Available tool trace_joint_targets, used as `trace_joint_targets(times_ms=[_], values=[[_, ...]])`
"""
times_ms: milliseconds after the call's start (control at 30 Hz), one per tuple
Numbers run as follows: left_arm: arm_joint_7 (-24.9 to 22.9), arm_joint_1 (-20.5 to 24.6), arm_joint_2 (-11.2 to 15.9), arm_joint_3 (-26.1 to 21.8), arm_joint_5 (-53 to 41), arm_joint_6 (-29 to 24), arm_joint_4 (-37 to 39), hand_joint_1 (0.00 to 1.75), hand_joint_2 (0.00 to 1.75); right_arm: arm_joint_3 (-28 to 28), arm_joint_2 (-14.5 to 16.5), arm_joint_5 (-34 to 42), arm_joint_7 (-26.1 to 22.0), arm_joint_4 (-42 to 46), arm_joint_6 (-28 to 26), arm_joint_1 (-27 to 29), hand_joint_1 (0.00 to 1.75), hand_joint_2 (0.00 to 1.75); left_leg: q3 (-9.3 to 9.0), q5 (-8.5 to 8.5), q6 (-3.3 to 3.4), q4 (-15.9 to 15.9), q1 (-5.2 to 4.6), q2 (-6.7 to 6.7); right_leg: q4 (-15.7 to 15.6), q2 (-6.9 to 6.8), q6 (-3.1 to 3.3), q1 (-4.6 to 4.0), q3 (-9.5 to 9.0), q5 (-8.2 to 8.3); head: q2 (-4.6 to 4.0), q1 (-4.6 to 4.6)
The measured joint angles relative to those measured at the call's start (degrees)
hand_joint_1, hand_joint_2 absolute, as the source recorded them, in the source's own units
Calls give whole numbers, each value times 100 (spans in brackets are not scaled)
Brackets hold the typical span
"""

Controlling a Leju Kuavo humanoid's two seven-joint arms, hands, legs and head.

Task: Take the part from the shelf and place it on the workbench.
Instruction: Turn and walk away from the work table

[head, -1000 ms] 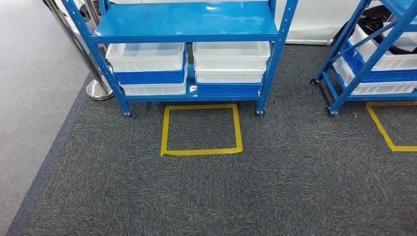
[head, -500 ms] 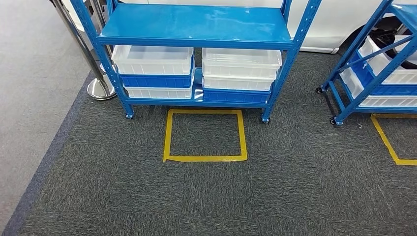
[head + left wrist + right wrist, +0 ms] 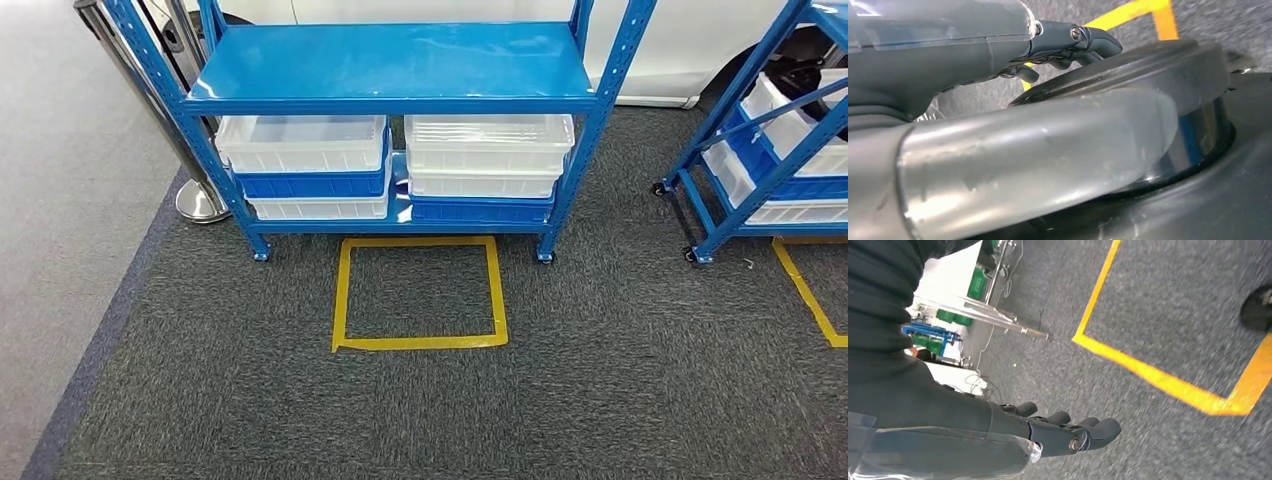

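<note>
Ahead, the head view shows a blue shelf holding stacked white and blue bins, with a yellow taped square on the grey carpet before it. The right hand hangs above the carpet, fingers extended side by side, empty. The left hand holds nothing visible; its fingers are open. No part can be made out on the shelf.

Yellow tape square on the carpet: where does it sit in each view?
Head view: the yellow tape square lies low of centre, just in front of the blue shelf.
Left wrist view: one corner at the top edge, beyond the left hand.
Right wrist view: a taped corner runs across the right half, past the right hand.
Shared landmark: the dark grey carpet.
</note>
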State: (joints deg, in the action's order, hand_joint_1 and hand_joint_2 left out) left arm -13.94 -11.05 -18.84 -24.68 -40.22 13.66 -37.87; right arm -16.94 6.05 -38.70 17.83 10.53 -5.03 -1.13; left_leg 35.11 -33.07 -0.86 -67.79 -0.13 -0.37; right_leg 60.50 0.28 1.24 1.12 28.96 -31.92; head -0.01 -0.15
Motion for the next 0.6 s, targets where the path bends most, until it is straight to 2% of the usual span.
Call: trace_joint_targets(times_ms=[33,100,167,233,267,300,367,400,433,467,533,600], values=[[-3,-4,2,-1,-1,0,3,0,0,-1,1,-1,-4,-1,2,2,0,175,-30,247,13,279,-7,6,5,3,-27,5,-79,-59,0,2],[-6,-9,7,-1,-1,3,11,0,0,-2,2,-1,-12,-3,7,0,0,175,-58,496,98,586,-34,21,7,10,-106,-2,-166,-161,0,-4],[-5,2,8,-2,1,8,15,0,0,-4,1,-2,-21,-3,19,-7,0,175,-111,476,208,636,-46,17,36,15,-183,-20,-233,-183,0,-13],[-8,14,1,-2,0,11,15,0,0,-5,-2,-3,-30,-1,26,-20,0,175,-250,489,285,734,-22,10,211,5,-225,-22,-221,-197,0,-9],[-9,16,-3,-2,-1,11,15,0,0,-8,-3,-3,-33,-1,27,-28,0,175,-329,477,317,782,-11,11,414,1,-242,-20,-113,-265,0,-7],[-10,16,-6,-2,-1,12,16,0,0,-10,-3,-3,-39,0,31,-35,0,175,-380,455,342,818,-6,16,702,-2,-261,-19,71,-380,0,-4],[-10,14,-7,-2,-2,13,17,0,0,-18,-2,-3,-49,0,51,-38,0,175,-451,389,374,839,-11,11,1306,-3,-292,-22,544,-636,0,-4],[-9,13,-7,-2,-2,13,17,0,0,-22,-2,-3,-54,0,61,-38,0,175,-497,344,377,840,-15,3,1462,-3,-296,-23,729,-669,0,-4],[-9,12,-7,-2,-2,13,17,0,0,-27,-3,-3,-55,0,68,-34,0,175,-564,290,376,840,-18,-8,1439,-3,-287,-28,833,-578,1,-4],[-9,10,-7,-2,-2,14,17,0,0,-31,-3,-3,-56,0,67,-27,0,175,-647,231,370,841,-21,-18,1246,-3,-266,-36,854,-377,1,-3],[-10,0,-7,-2,-2,15,23,0,0,-38,-9,-3,-57,-2,66,4,0,175,-820,99,341,841,-28,-24,632,-7,-185,-80,797,182,-1,-4],[-10,-4,-5,-3,-3,16,36,0,0,-43,-15,-3,-58,-4,66,23,0,175,-913,-13,284,855,-40,-15,273,-13,-99,-135,767,444,-1,5]])
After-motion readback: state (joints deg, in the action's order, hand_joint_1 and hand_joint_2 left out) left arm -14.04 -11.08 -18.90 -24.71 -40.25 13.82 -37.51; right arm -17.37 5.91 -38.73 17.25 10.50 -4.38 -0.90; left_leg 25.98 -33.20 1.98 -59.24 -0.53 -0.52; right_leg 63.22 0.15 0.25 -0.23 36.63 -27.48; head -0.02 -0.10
